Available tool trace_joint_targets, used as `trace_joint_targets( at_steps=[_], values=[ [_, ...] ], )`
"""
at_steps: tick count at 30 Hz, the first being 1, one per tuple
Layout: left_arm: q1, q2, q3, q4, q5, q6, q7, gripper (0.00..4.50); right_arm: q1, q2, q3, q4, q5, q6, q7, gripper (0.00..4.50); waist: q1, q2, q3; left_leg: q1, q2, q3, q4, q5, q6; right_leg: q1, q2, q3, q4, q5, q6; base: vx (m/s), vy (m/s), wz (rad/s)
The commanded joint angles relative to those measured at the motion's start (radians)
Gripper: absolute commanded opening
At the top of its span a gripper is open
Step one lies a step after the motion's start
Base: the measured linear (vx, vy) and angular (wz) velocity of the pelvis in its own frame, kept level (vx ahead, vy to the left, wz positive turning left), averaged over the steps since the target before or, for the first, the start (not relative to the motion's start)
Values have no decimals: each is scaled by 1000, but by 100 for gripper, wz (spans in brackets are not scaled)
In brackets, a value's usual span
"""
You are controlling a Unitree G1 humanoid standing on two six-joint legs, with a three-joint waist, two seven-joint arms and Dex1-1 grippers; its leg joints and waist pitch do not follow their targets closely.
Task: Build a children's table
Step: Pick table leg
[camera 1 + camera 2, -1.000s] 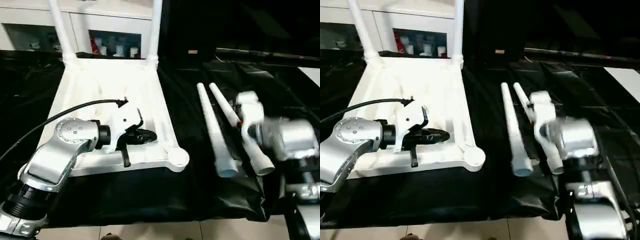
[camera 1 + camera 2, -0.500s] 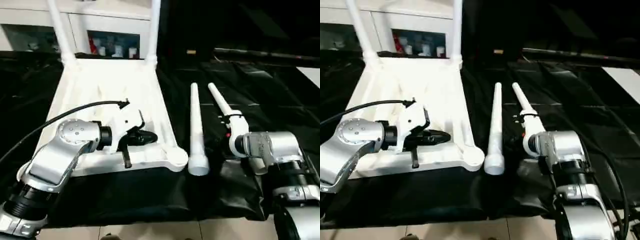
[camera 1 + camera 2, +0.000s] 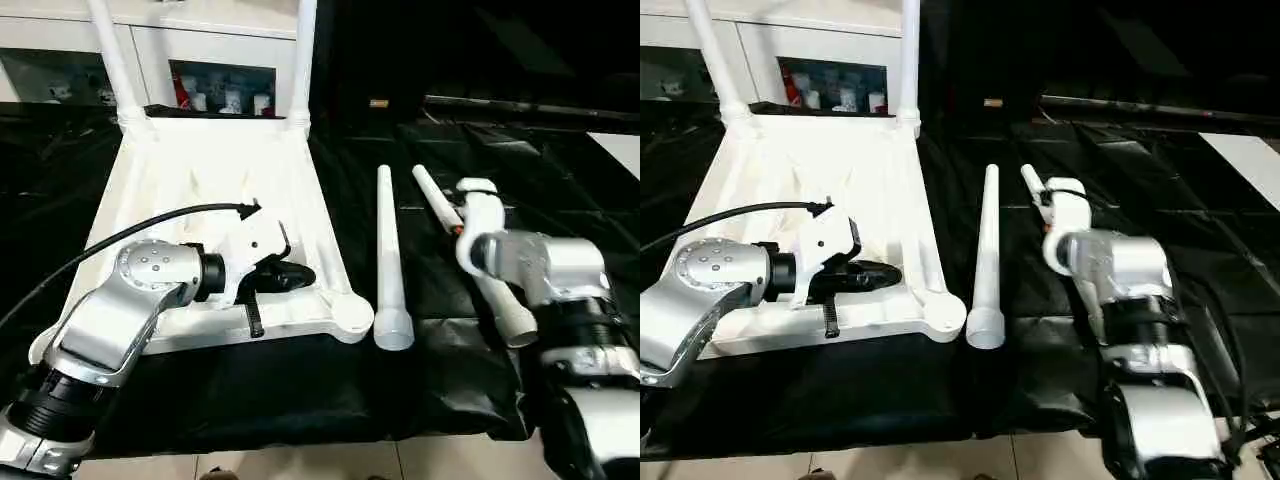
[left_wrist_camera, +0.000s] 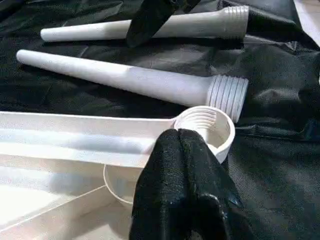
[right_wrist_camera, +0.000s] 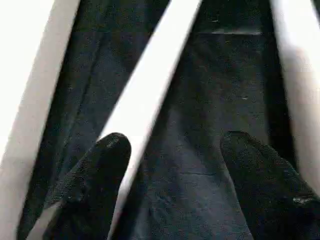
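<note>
Children's table [image 3: 215,170] upside down on black cover [image 3: 300,390], left claw [image 4: 182,145] closed, right claw [image 5: 172,145] open over loose legs [image 3: 388,262]

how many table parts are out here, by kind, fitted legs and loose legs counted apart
table top: 1
legs standing in the far corner sockets: 2
loose legs lying on the black cover: 2
total: 5 white parts
</note>
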Motion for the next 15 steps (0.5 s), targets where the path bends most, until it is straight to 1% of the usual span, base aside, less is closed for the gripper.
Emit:
trace_joint_targets(
  at_steps=[1, 2, 3, 4, 5, 9, 12, 14, 15],
  values=[
    [-7, 9, -17, -15, 12, -9, 5, 0, -10, 9, 10, 11, 19, 19, 23, 380, 2, 7, -74, -2, -8, 12, -62, -164, -44, 58, -42, 41, -70, -250, -117, 0, 0, 0],
    [-7, 9, -17, -15, 12, -9, 5, 0, -10, 10, 10, 11, 20, 19, 25, 380, 1, 6, -73, -2, -8, 12, -62, -167, -44, 57, -41, 41, -71, -252, -117, 0, 0, 0],
    [-8, 10, -17, -14, 13, -10, 4, 0, -10, 14, 14, 9, 23, 22, 32, 394, 1, 6, -73, -2, -7, 12, -62, -170, -44, 57, -42, 41, -71, -257, -117, 0, 0, 0],
    [-8, 10, -17, -13, 13, -11, 4, 0, -9, 20, 19, 7, 28, 25, 40, 394, 2, 8, -73, -1, -7, 11, -63, -170, -45, 57, -43, 41, -70, -256, -118, 0, 0, 0],
    [-10, 11, -18, -11, 14, -13, 3, 0, -11, 29, 25, 8, 32, 38, 45, 404, 1, 11, -72, -1, -7, 11, -64, -176, -47, 57, -42, 41, -72, -257, -120, 0, 0, 0],
    [-11, 13, -20, -8, 18, -15, 2, 0, -25, 49, 30, 54, 21, 63, 17, 404, 1, 11, -73, 1, -7, 11, -64, -183, -57, 56, -43, 41, -71, -259, -127, 0, 0, 0],
    [-11, 14, -22, -6, 19, -17, 1, 0, -26, 58, 71, 97, -4, 64, 18, 404, 1, 10, -74, 1, -6, 10, -64, -181, -60, 57, -44, 41, -70, -258, -127, 0, 0, 0],
    [-11, 14, -23, -5, 20, -18, 2, 0, -27, 66, 71, 117, -10, 67, 3, 404, 0, 10, -74, -1, -7, 10, -64, -173, -61, 58, -44, 42, -69, -248, -129, 0, 0, 0],
    [-10, 14, -24, -5, 21, -18, 2, 0, -27, 78, 83, 150, -16, 72, 1, 404, 0, 10, -75, -1, -7, 11, -63, -164, -61, 59, -44, 42, -67, -235, -130, 0, 0, 0]
  ],
)
